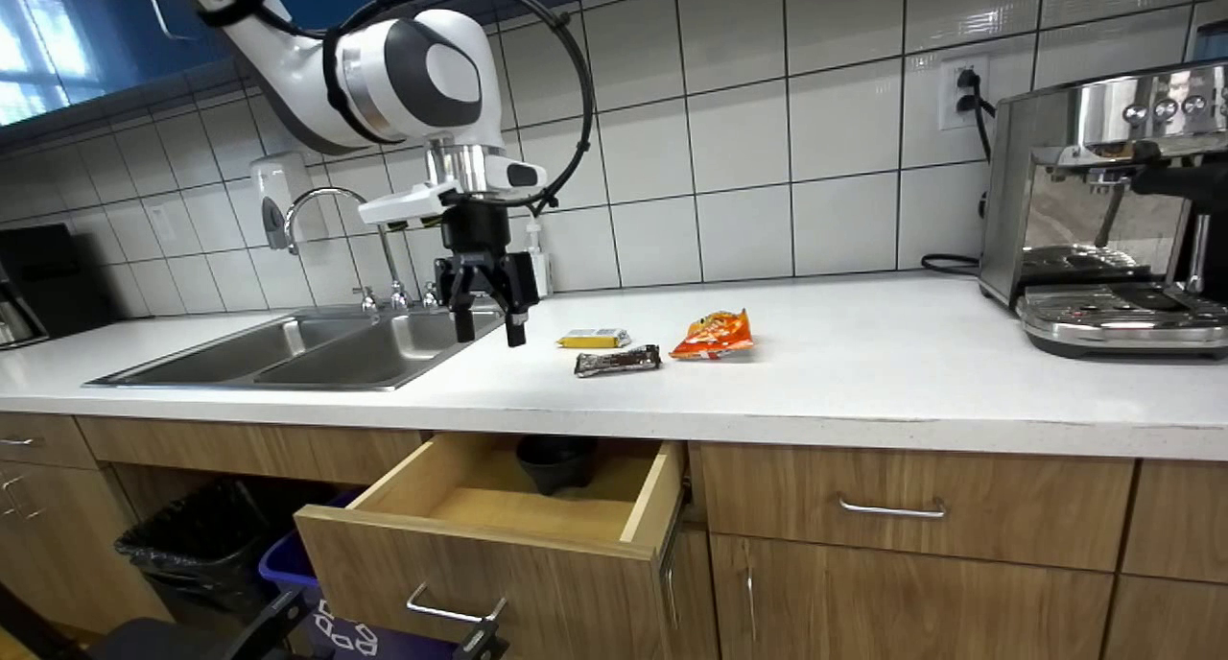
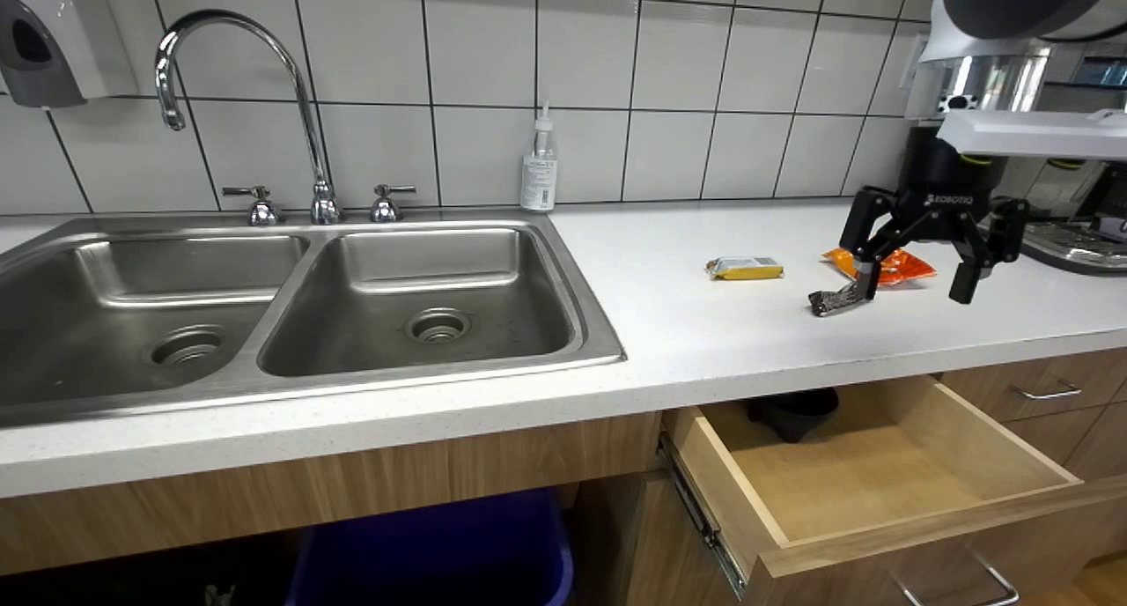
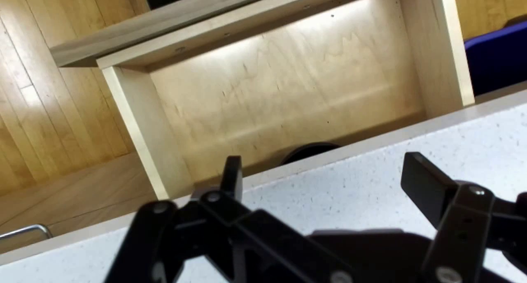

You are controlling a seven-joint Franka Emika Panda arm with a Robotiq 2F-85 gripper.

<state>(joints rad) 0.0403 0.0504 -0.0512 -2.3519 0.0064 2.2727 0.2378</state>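
My gripper (image 1: 490, 332) is open, pointing down above the white counter (image 1: 892, 353), with nothing between its fingers. It also shows in an exterior view (image 2: 916, 286) and in the wrist view (image 3: 323, 168), where it is over the counter's front edge. A dark wrapped bar (image 1: 618, 362), a yellow-and-white packet (image 1: 593, 339) and a crumpled orange bag (image 1: 715, 336) lie on the counter, apart from the gripper. One finger partly hides the dark bar (image 2: 835, 302). Below, an open wooden drawer (image 3: 288, 81) holds a black bowl (image 2: 795, 412); the counter edge partly hides this bowl (image 3: 308, 151).
A steel double sink (image 2: 592, 324) with a faucet (image 2: 324, 203) is set into the counter. A clear pump bottle (image 2: 539, 179) stands behind it. An espresso machine (image 1: 1166, 324) stands farther along. A blue bin (image 2: 440, 553) and a black-lined bin (image 1: 211, 535) are below.
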